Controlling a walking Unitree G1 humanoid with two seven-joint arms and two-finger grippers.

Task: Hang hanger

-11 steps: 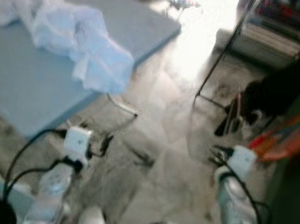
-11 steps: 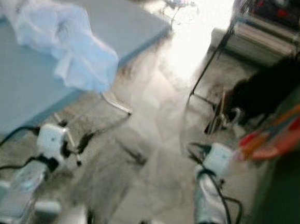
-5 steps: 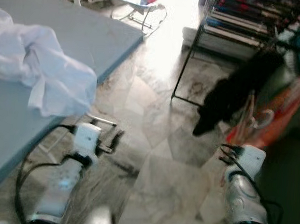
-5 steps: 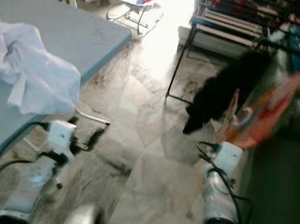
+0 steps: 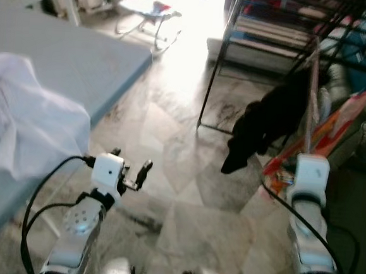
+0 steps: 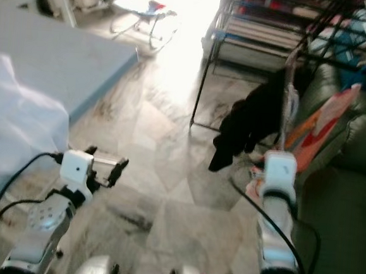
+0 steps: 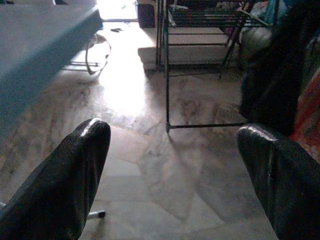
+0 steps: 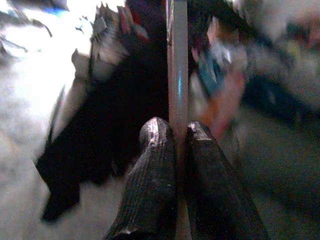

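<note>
My right gripper [image 8: 177, 137] is shut on a thin pale hanger [image 8: 177, 75] that stands upright above the wrist [image 5: 310, 175]. A black dog stands on the floor behind the hanger [image 5: 312, 96]. Behind it stands a black metal rack [image 5: 215, 70] with dark rails and clothes at the upper right. My left gripper [image 5: 129, 171] is open and holds nothing; it hovers low over the floor and points toward the rack [image 7: 166, 75], its fingers [image 7: 65, 180] wide apart.
A blue table [image 5: 69, 58] with a crumpled white cloth [image 5: 26, 112] lies at the left. An orange and red item [image 5: 339, 124] leans by a dark green sofa [image 6: 347, 188] at the right. Grey marble floor [image 5: 186, 175] runs between them toward a bright doorway.
The camera has swung toward the rack, sliding the table off to the left. My right arm has risen, and the hanger stands higher, closer to the rack.
</note>
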